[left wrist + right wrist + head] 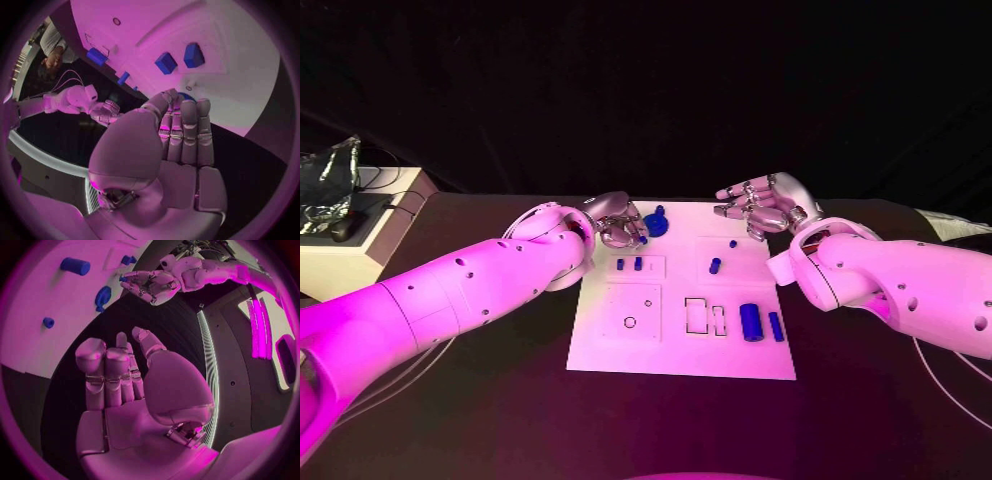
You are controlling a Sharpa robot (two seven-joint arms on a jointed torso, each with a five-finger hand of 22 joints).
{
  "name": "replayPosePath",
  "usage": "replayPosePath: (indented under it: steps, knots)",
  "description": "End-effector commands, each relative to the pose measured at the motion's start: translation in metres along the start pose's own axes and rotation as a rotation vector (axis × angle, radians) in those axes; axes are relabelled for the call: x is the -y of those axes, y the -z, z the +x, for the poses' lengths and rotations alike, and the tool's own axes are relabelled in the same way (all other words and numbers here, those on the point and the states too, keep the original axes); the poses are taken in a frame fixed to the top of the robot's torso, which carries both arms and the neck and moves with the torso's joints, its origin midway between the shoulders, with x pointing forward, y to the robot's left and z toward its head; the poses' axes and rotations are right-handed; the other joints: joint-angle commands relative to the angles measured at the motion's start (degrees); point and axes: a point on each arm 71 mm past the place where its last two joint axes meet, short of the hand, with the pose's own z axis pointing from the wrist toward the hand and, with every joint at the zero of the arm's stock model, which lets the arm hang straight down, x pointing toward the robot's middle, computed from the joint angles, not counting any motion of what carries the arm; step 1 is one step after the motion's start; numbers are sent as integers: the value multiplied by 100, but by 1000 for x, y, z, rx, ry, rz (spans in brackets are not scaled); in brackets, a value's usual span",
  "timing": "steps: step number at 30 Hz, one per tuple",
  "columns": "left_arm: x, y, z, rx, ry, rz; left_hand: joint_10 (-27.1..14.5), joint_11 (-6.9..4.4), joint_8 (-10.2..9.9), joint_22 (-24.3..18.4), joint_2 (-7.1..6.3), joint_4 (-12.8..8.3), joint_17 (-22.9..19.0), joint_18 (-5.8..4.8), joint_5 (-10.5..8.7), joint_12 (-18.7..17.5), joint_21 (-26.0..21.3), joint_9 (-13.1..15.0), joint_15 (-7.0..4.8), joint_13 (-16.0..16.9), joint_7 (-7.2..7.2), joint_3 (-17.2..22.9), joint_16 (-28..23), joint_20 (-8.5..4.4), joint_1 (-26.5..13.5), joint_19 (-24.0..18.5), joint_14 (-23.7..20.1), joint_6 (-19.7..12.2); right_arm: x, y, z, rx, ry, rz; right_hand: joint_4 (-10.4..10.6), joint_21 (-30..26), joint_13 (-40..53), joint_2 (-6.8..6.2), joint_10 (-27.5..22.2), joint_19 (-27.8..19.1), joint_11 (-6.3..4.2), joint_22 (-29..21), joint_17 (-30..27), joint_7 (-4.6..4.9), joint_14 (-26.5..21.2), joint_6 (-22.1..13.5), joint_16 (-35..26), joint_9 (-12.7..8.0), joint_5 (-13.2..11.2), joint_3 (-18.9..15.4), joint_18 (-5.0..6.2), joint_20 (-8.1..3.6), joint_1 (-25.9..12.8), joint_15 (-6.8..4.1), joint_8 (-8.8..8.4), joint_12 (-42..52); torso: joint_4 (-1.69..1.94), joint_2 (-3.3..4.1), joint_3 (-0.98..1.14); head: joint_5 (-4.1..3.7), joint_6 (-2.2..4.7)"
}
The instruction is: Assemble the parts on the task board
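The white task board (678, 352) lies in the middle of the black table. A large blue part (656, 220) sits at its far edge, and my left hand (615, 222) is right beside it, fingers closed on a small blue piece. From the left wrist, that blue piece (186, 95) peeks out between the thumb and fingertips (187, 107). My right hand (764, 205) hovers over the board's far right corner, fingers loosely spread and empty. Two small blue pieces (629, 265), another small one (715, 266), a cylinder (751, 322) and a bar (776, 326) are on the board.
A beige box (358, 250) with cables and foil on top stands at the table's left. The board has empty cut-outs at its near left (632, 310) and middle (697, 315). Black table surrounds the board on all sides.
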Motion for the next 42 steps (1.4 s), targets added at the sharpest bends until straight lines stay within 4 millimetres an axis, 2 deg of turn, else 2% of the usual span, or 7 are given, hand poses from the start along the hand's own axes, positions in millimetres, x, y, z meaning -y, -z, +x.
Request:
replayPosePath:
  steps: [1,11,15,25,29,42]
  knots:
    - [-2,3,1,-64,59,-37,39,-13,18,71,-14,-1,9,29,33,-26,21,51,-3,1,37,15,-28,-31,-45,-12,11,70,-1,0,0,-8,0,-11,18,32,6,-1,14,281,-17,552,5,21,-22,-1,27,-3,-5,0,115,5,-32,2,6,31,0,-1,1,10,3]
    - [-12,9,-9,-113,81,-92,64,-21,19,69,-14,0,23,23,32,-21,16,55,-8,3,34,13,-39,-35,-51,-16,10,93,0,0,-1,-6,1,-9,18,32,6,-1,14,281,-17,552,5,21,-22,-1,27,-3,-5,0,115,5,-32,2,6,31,-16,11,3,41,23]
    - [-14,9,-9,-118,78,-108,67,-20,19,66,-14,1,29,18,31,-25,10,55,-9,2,35,15,-47,-42,-50,-18,13,97,0,0,-1,-6,2,-8,30,18,5,-6,5,279,-16,549,8,22,-23,-6,19,1,7,-18,117,5,-19,3,2,42,-8,10,1,42,18]
    - [-13,3,-8,-103,65,-119,67,-18,18,65,-12,-1,36,17,33,-28,11,54,-9,2,42,24,-54,-48,-43,-6,23,91,-1,-1,1,-8,0,-10,31,20,5,-5,3,279,-14,549,6,24,-24,-9,16,0,7,-18,117,5,-18,3,1,41,-20,15,8,63,24]
    - [-13,2,-7,-96,60,-120,66,-17,19,65,-11,-2,41,17,32,-28,12,53,-9,2,45,30,-58,-50,-40,-2,27,90,-1,-1,1,-9,0,-11,31,20,5,-5,3,279,-14,549,6,24,-24,-9,16,0,7,-18,117,5,-18,3,1,41,-23,23,6,54,36]
    - [-13,0,-7,-92,49,-123,67,-17,18,66,-11,-2,45,17,31,-25,13,53,-9,3,45,36,-63,-52,-38,1,30,89,-1,0,1,-13,4,-5,30,2,3,-14,-1,279,-12,545,12,26,-23,-16,17,-2,4,-21,121,6,-13,4,1,41,-14,16,6,41,16]
